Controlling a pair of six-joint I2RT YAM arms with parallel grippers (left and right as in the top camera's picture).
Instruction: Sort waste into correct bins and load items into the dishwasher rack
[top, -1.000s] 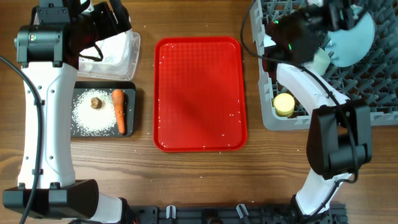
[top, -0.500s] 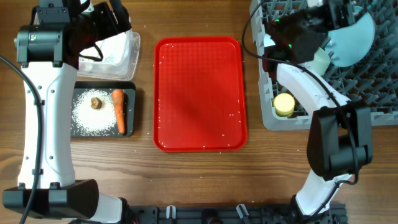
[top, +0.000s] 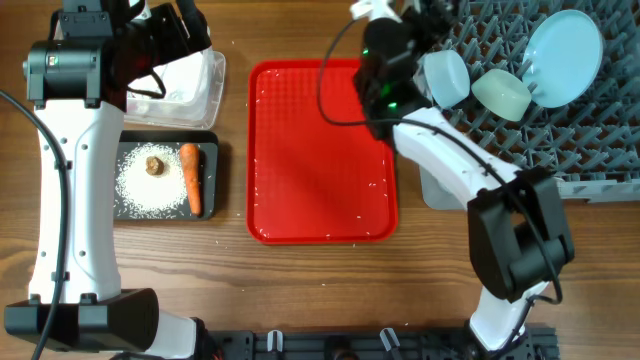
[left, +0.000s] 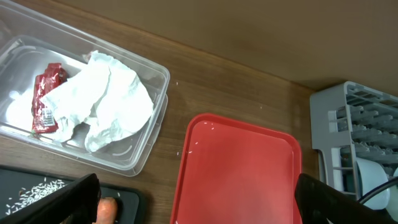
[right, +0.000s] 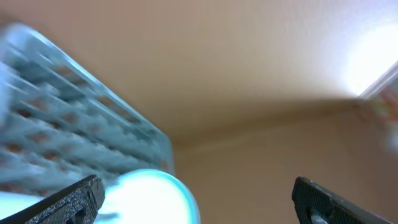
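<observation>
The black tray (top: 208, 150) holds white rice grains (top: 140, 190), a brown nut (top: 154, 164) and an orange carrot (top: 190, 178). The clear tub (top: 205, 85) behind it holds white paper (left: 115, 102) and a red wrapper (left: 46, 96). The grey rack (top: 590, 140) holds the pale blue plate (top: 565, 45), the white-blue bowl (top: 445, 75) and the pale green bowl (top: 500, 95). The yellow cup is hidden behind my right arm. My left gripper (left: 199, 205) is open and empty, high near the tub. My right gripper (right: 199, 202) is open and empty by the rack's far left corner.
The flat red tray (top: 320, 150) lies between the bins and the rack, with a few specks on it. My right arm stretches across the rack's left edge. The left arm stands along the table's left side.
My right arm has swung left, from over the rack to the red tray's far right corner. The bowls and plate now show fully. The yellow cup is now covered by the arm.
</observation>
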